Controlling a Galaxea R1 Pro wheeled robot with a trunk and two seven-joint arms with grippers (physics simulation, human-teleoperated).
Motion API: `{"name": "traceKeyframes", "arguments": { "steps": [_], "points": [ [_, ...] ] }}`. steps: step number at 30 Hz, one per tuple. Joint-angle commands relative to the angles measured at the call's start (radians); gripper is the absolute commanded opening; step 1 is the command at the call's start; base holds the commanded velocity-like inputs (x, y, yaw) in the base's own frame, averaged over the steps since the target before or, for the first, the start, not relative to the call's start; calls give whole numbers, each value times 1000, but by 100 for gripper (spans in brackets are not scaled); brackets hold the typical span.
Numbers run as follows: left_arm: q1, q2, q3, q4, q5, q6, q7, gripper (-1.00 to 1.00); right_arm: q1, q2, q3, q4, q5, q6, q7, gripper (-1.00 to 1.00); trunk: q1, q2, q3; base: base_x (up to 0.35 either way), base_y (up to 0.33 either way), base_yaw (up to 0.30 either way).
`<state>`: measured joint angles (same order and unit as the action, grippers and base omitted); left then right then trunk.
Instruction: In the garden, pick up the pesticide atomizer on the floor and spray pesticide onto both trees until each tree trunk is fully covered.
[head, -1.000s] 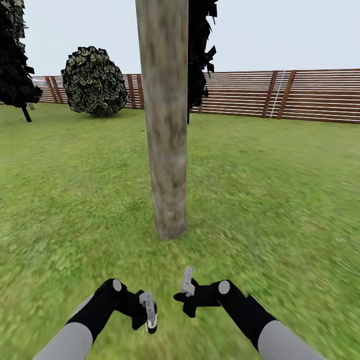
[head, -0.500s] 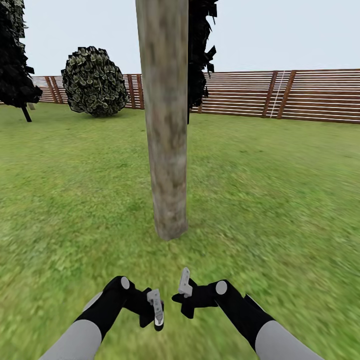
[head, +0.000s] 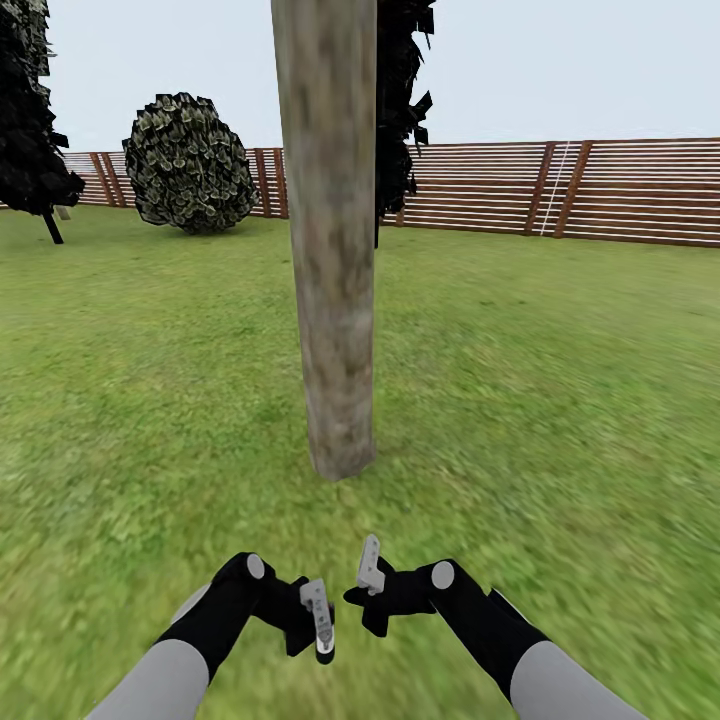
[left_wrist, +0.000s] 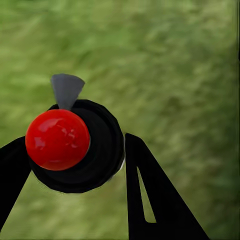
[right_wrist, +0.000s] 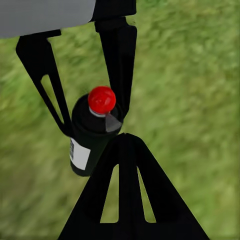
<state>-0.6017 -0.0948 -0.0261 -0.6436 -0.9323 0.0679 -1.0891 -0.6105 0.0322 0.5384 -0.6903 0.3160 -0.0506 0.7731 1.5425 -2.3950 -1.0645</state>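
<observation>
The left gripper (head: 322, 628) is closed around the atomizer (right_wrist: 92, 135), a dark bottle with a red cap, held upright low over the grass (head: 560, 400). The right gripper (head: 368, 570) is closed and empty, just beside it. The tree trunk (head: 335, 300) stands directly ahead, nearer the left arm's nozzle.

Flat, even daylight, no cast shadows.
Grass (head: 560, 400) smears into blur near the head view's lower edge and throughout both wrist views; glossy highlights on the atomizer's red cap (left_wrist: 57, 139).
</observation>
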Motion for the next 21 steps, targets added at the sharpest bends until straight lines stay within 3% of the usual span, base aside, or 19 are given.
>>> {"name": "traceKeyframes", "arguments": {
  "steps": [1,21],
  "points": [
    [0,-2,0,0,0,0,0,-100,0,0,0,0,0,0,0,-100,0,0,0,0,0,0],
    [-6,-29,-1,-1,6,-2,-3,-100,0,0,0,0,0,-1,0,-100,0,0,0,0,0,0]
  ]
}}
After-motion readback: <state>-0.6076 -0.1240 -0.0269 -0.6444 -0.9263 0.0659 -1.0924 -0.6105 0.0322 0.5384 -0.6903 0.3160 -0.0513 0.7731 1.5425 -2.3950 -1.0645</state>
